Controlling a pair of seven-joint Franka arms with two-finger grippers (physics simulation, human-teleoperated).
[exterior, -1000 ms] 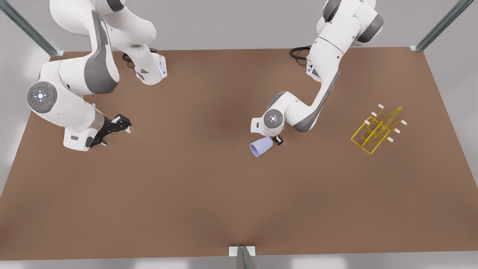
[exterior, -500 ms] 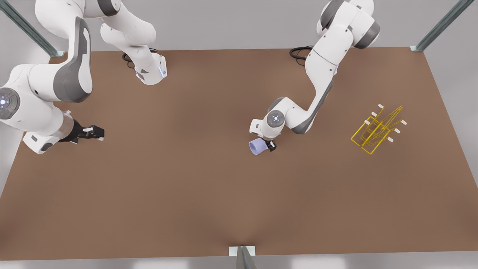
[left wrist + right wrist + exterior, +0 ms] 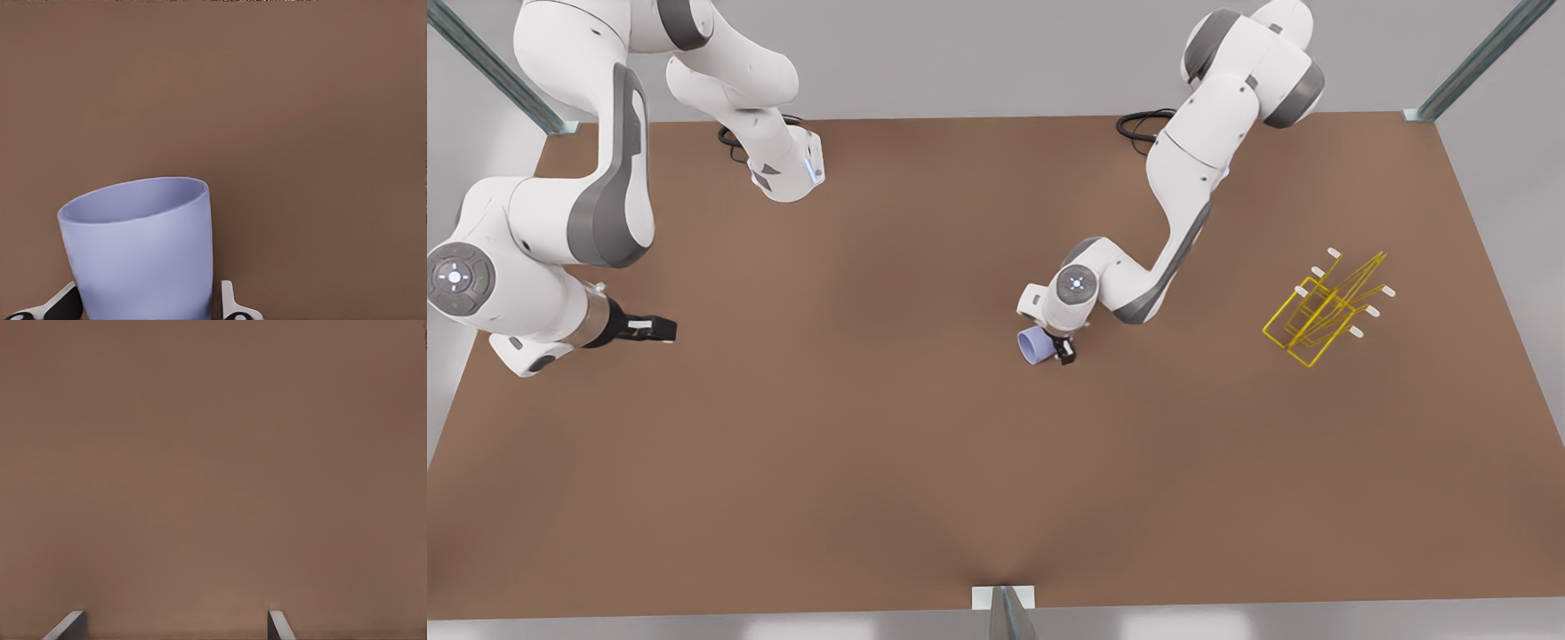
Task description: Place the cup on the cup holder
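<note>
Brown table point(image 3: 871, 462), grey surround. Front view shows the cup holder point(image 3: 1325, 307) well apart on that view's right; left wrist view shows the cup's point(image 3: 140, 250) open rim. Since 0.5 s ago the cup has tipped more upright. Left gripper point(image 3: 1060, 348) clamps the cup point(image 3: 1036, 345) mid-table. Right gripper point(image 3: 660, 329), fingers spread wide, waits empty at the front view's left.

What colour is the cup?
The cup is plain lavender-blue, clearest in the left wrist view.

Cup point(image 3: 143, 253) – smooth, matt; table point(image 3: 871, 444) – matt brown.
</note>
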